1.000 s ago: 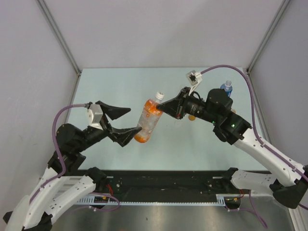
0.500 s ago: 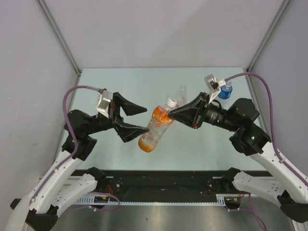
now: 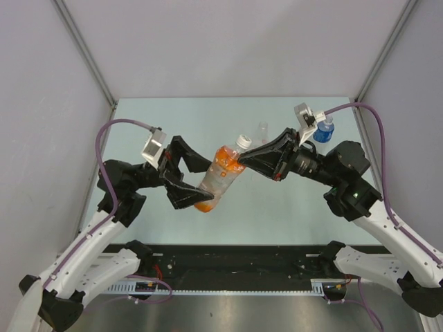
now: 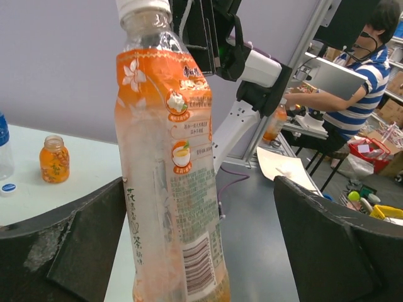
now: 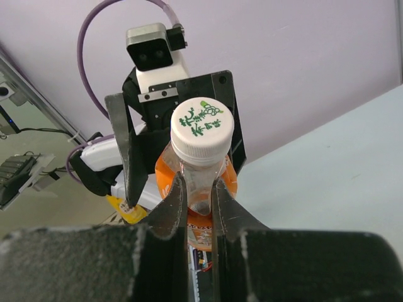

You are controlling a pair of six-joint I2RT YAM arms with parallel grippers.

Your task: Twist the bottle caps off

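An orange-drink bottle point(image 3: 220, 178) with a white screw cap point(image 3: 242, 142) hangs tilted in the air over the table's middle. My right gripper point(image 3: 239, 160) is shut on its neck just under the cap; the right wrist view shows the cap point(image 5: 203, 129) above the closed fingers point(image 5: 173, 207). My left gripper point(image 3: 201, 183) is open, with its jaws on either side of the bottle's lower body. In the left wrist view the bottle point(image 4: 170, 182) stands between the fingers point(image 4: 69, 245), close to the left one, with a wide gap on the right.
A blue-labelled bottle point(image 3: 323, 129) and a clear bottle point(image 3: 262, 131) stand at the table's back right. The left wrist view shows a small orange bottle point(image 4: 54, 159) and a loose cap point(image 4: 9, 187) on the table. Grey walls enclose the table.
My right gripper has lifted the bottle a little higher. My left gripper has risen and moved in, so its open jaws now flank the bottle's lower body.
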